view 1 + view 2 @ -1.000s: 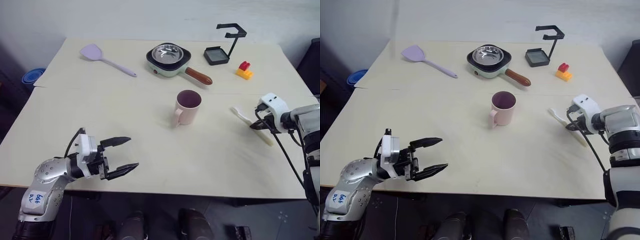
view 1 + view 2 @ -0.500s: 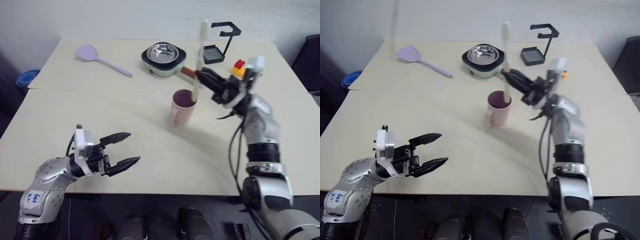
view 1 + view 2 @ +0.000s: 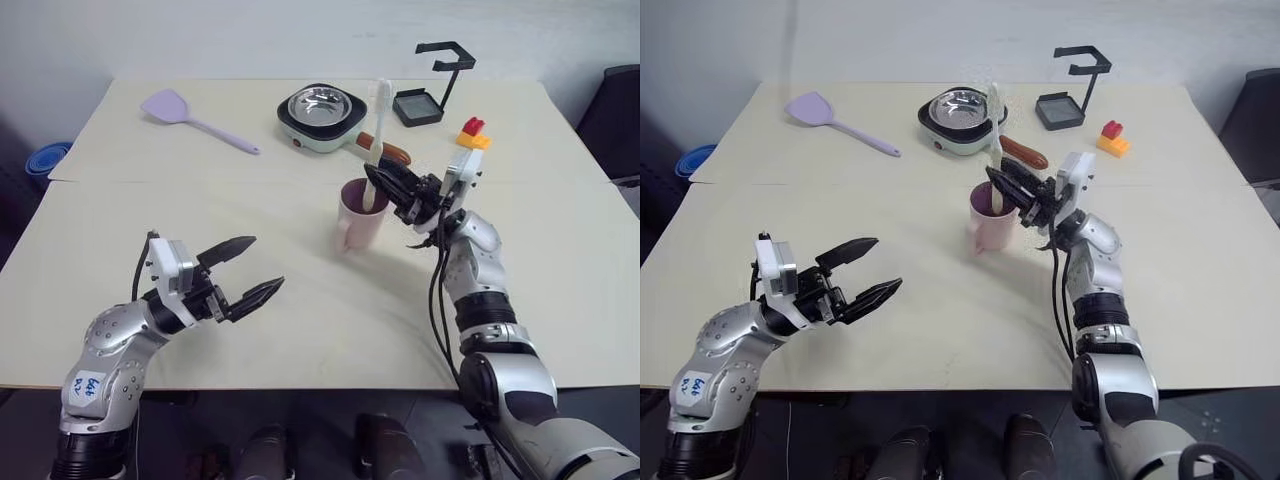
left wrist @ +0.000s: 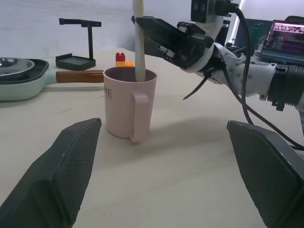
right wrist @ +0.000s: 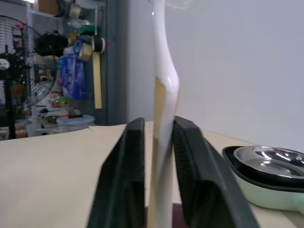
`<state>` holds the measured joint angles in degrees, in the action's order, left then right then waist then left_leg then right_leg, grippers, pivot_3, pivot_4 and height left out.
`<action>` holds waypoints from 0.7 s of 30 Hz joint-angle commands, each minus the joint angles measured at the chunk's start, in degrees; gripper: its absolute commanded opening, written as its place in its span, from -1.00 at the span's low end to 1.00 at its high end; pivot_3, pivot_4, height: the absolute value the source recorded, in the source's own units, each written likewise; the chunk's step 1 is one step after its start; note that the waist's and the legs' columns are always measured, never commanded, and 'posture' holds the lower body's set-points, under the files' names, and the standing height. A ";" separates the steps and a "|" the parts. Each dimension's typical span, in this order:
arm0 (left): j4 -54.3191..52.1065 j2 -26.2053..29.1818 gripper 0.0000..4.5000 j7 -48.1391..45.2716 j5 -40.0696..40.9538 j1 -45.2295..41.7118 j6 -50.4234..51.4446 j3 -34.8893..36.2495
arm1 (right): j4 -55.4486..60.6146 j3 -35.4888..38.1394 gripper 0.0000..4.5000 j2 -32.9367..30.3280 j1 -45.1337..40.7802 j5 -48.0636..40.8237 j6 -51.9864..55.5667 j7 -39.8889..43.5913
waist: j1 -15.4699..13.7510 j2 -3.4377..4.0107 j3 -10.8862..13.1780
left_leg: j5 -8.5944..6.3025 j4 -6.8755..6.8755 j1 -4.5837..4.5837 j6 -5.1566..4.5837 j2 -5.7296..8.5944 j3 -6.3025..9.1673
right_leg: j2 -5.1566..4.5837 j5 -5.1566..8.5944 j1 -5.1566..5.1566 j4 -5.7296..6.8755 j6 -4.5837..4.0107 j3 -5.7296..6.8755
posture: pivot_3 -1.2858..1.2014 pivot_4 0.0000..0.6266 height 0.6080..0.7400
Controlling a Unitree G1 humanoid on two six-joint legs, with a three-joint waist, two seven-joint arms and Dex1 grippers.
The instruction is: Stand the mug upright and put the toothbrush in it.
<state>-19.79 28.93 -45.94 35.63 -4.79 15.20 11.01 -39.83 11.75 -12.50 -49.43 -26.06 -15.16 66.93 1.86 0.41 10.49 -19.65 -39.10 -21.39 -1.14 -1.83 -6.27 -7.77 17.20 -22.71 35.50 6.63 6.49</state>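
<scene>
Letters "ME" show on mug [image 4: 129, 105]; right pincer [image 3: 385, 186] loosely flanks toothbrush [image 3: 375, 130], left pincer [image 3: 245, 272] spread empty

The left arm reached forward low over the near part of the table, its pincer [image 3: 243, 275] pointing forward and to the right with its two black fingers [image 3: 229, 250] spread wide and nothing between them. The right arm stretched forward and inward from the right, forearm raised, its white wrist uppermost. The right pincer [image 3: 1006, 190] pointed toward the robot's left. In the right wrist view its fingers [image 5: 127, 166] stood close on either side of the toothbrush [image 5: 163, 118] handle.
</scene>
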 commanded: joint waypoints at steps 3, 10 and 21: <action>-1.94 1.57 1.00 -1.63 0.01 1.65 -0.78 0.78 | 2.27 1.44 0.32 -1.96 1.13 -0.02 -4.80 -0.71 | -0.01 0.00 0.00 | 0.00 0.00 0.02 0.00 0.00 -0.02 | 0.00 0.00 0.00 0.00 0.00 -0.02 | 0.03 -0.52 1.00; 1.19 7.44 1.00 -1.83 -8.32 7.09 -5.80 4.29 | 6.54 1.29 0.99 -15.79 9.06 0.32 -1.31 6.22 | -0.40 -0.01 0.01 | -0.06 0.00 0.00 -0.11 0.10 -0.01 | -0.14 0.00 0.02 -0.04 0.00 0.00 | 0.03 -0.52 1.00; 5.46 9.58 1.00 -3.49 -13.09 14.02 -14.66 9.55 | 17.51 1.48 0.99 -30.34 33.02 -2.42 -0.99 22.70 | -0.31 -0.05 0.03 | -0.14 0.10 0.27 -0.12 -0.01 -0.27 | -0.18 0.00 0.13 -0.17 0.00 -0.01 | 0.03 -0.52 1.00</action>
